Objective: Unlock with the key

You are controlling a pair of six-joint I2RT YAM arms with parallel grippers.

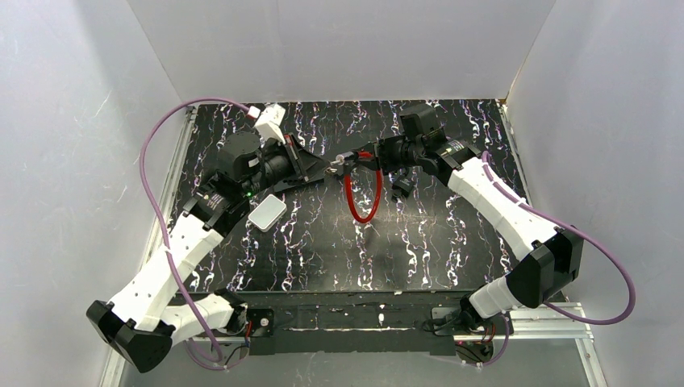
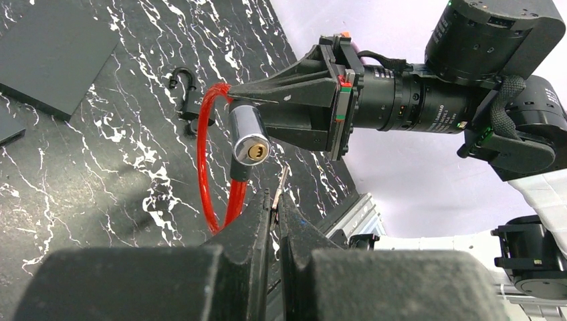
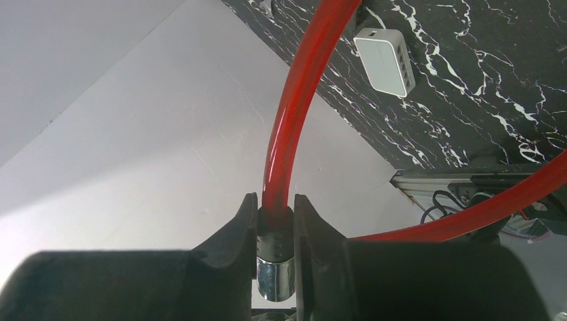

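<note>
Key [image 2: 283,179] is sitting pinched edge-on in the left gripper [image 2: 274,208], fingers pressing together on it with almost no gap and only the thin blade poking out past the tips; can't see the ring. It's hovering just below and slightly right of the lock cylinder [image 2: 249,137], not touching, with the blade tip pointing up toward the brass keyway on the end face. Right gripper [image 3: 275,215] is clamping narrow on the lock body where the red cable [image 3: 294,114] enters it, holding the whole cable lock up off the marbled tabletop [image 1: 323,250] with the loop hanging free. It looks like it's presenting the keyway toward the left arm for a clear line in, and gripping the body from the side is leaving the face unobstructed. My call: we're sitting in the alignment step, insertion not yet done. Blade looks tilted against the slot, so the next move is probably calling for a small roll plus a short push along the cylinder axis. Risk: a blade this thin pivoting or slipping in the pads on contact. White box [image 1: 267,212] is lying on the table beside the left forearm, not involved.
</note>
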